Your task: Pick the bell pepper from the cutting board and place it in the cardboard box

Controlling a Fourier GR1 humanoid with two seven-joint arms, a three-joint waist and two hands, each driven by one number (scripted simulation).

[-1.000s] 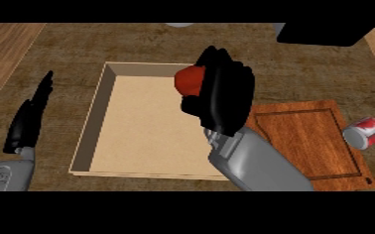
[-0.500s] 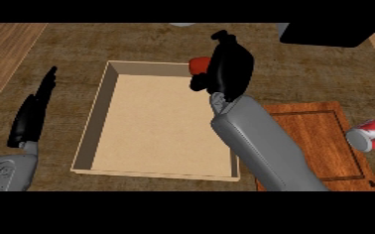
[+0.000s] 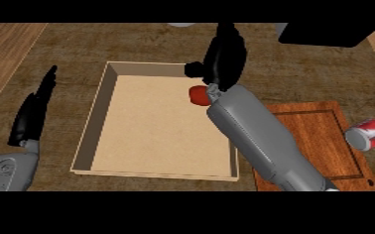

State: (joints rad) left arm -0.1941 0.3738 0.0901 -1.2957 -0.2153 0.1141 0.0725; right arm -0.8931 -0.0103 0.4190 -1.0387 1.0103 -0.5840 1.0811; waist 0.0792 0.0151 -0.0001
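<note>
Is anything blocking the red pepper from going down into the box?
Nothing visible blocks it. The bell pepper shows just below the right robot hand, over the cardboard box near its right wall. The box floor below looks bare.

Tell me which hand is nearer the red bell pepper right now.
Right. The right hand is just above the red bell pepper at the shallow cardboard box's right wall; the left hand rests open, far outside the box's left side.

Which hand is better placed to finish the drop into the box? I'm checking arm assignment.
The right hand. It hangs over the cardboard box's far right corner, with the bell pepper just beneath it. The left hand rests outside the box's left wall.
</note>
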